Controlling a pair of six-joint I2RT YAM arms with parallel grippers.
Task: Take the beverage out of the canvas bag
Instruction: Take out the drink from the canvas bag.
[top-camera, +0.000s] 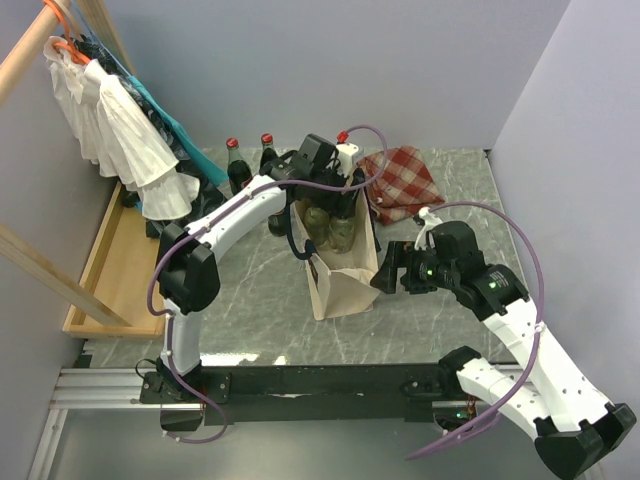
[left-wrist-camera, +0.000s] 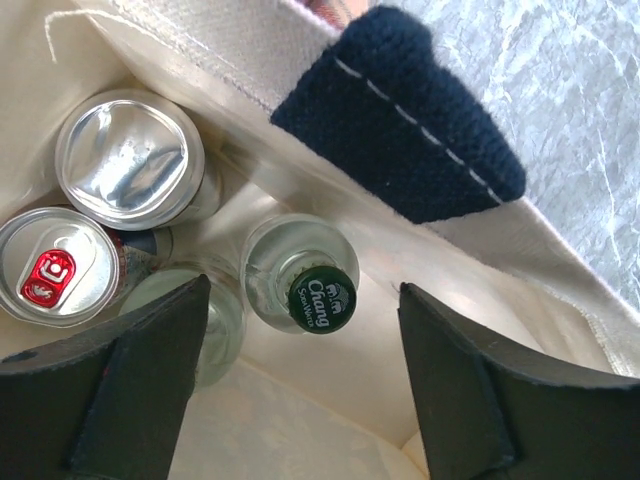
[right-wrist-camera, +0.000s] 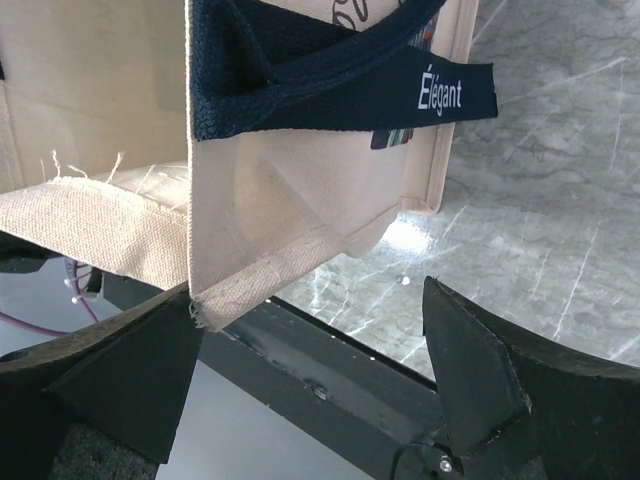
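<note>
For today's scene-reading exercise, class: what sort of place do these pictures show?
Probably a robotics lab test cell: left arm and right arm bolted to a metal rail, plain partition walls around a marble-look table, staged hanging clothes.

Canvas bag (top-camera: 340, 285): one, on the surface (top-camera: 250, 300).
Cans in the bag: two, a red-tab can (left-wrist-camera: 62, 270) and a plain silver can (left-wrist-camera: 130, 160).
Glass bottles in the bag: two, a green-capped Chang bottle (left-wrist-camera: 322, 297) and a clear bottle (left-wrist-camera: 225, 320) partly hidden by a finger.
Red-capped bottles behind the bag: two dark bottles (top-camera: 236, 165) (top-camera: 267, 150). A third red thing (top-camera: 343, 136) shows, what it belongs to unclear.
Red checked cloth (top-camera: 405, 183): one.
Wooden tray (top-camera: 115, 265): one.
Hanging garments (top-camera: 110, 120): too bunched to count.
End effectors: two, the left end effector (left-wrist-camera: 302, 290) and the right end effector (right-wrist-camera: 310, 295).
</note>
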